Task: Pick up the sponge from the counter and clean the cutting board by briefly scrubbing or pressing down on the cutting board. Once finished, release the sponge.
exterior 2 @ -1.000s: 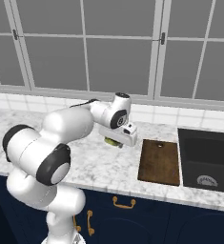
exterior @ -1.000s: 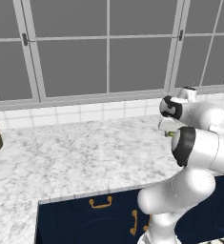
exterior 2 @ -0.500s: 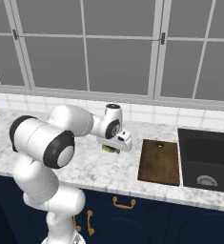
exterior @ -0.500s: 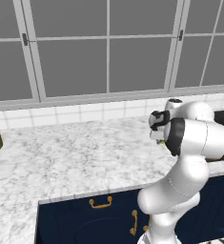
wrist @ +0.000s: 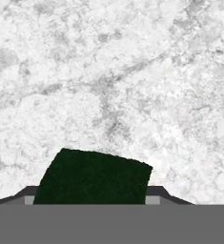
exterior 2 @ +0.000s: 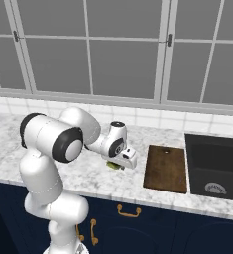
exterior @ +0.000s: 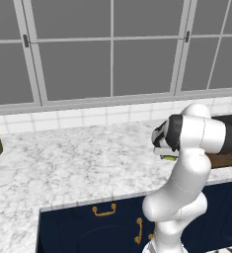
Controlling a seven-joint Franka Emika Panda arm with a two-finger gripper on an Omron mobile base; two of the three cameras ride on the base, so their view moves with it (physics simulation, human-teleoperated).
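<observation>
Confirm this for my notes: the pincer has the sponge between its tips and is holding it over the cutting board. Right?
Not quite. The pincer does have the sponge between its tips, but over the counter, not the cutting board. The right base view shows the board apart, beside the sink.

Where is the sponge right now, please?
In the right base view the sponge sits in the gripper over the counter, left of the cutting board.
</observation>
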